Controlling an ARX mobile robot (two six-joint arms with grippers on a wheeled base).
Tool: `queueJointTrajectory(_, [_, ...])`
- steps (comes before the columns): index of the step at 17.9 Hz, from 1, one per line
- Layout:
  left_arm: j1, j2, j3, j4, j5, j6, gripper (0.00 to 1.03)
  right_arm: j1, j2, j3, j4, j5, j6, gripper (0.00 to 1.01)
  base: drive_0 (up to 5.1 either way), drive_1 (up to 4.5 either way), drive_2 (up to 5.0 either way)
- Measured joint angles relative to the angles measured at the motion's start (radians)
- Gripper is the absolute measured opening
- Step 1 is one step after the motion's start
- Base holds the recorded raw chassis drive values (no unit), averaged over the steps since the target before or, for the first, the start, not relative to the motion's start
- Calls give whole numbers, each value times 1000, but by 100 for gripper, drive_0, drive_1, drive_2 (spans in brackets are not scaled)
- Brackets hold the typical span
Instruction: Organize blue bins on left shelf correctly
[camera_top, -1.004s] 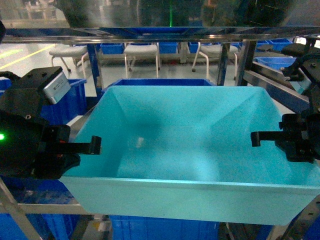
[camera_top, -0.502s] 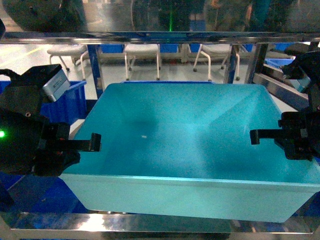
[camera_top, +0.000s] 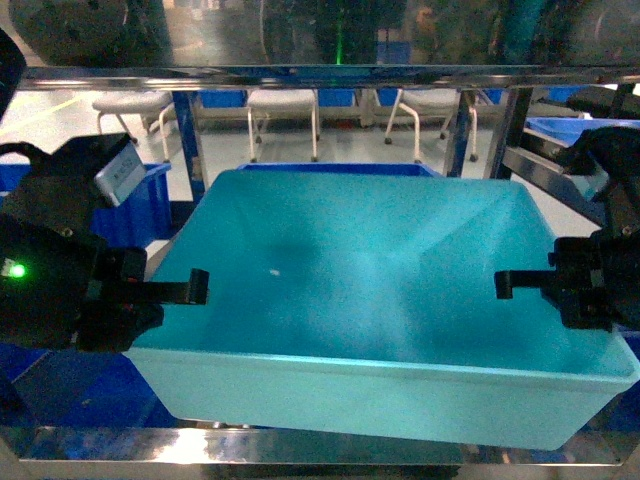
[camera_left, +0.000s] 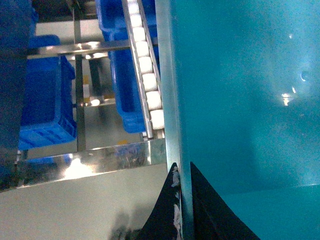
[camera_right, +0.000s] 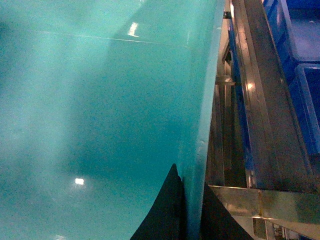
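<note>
Basically both arms carried the turquoise bin (camera_top: 370, 300) by its side walls, one grip per side, presumably to keep it level while lining it up with the left shelf (camera_left: 145, 85) and its roller track. Left gripper (camera_left: 181, 210) was pinched on the left rim, one finger inside and one outside; right gripper (camera_right: 191, 210) was clamped the same way on the right rim. Bin sat between the two grippers, over the front steel rail (camera_top: 300, 446), dark blue bins (camera_left: 45, 100) behind and below.
</note>
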Motion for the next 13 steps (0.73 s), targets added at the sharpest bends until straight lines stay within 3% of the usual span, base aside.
queueJointTrajectory(3, [-3, 104, 13, 24, -4, -10, 2, 0, 102, 23, 32, -14, -20, 2, 0, 0, 0])
queueJointTrajectory(7, [20, 224, 96, 33, -2, 9, 2, -3, 205, 97, 41, -28, -21, 2, 0, 0, 0])
queueJointTrajectory(13, [23, 241, 104, 28, 11, 9, 2, -8, 214, 100, 34, -33, -28, 2, 0, 0, 0])
